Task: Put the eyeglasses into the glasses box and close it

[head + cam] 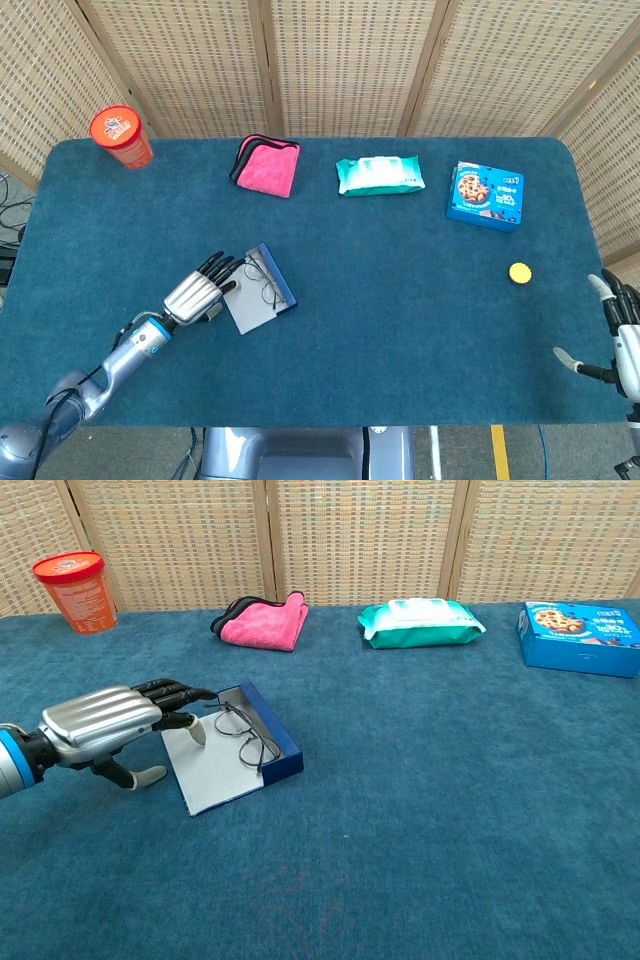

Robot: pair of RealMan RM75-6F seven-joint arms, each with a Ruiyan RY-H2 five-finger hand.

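Note:
The glasses box (283, 283) (277, 730) lies open on the blue table, its blue tray to the right and its pale grey lid (248, 308) (208, 768) flat to the left. Thin wire eyeglasses (266, 283) (245, 734) rest across the tray's edge and the lid. My left hand (196, 294) (105, 723) hovers at the lid's left edge, fingers stretched out toward the box and holding nothing. My right hand (620, 340) shows at the table's far right edge, fingers apart and empty; the chest view does not show it.
Along the back stand an orange cup (121, 137) (76, 591), a pink cloth (267, 165) (262, 623), a green wipes pack (379, 175) (421, 622) and a blue cookie box (485, 195) (579, 637). A small yellow disc (519, 272) lies near the right edge.

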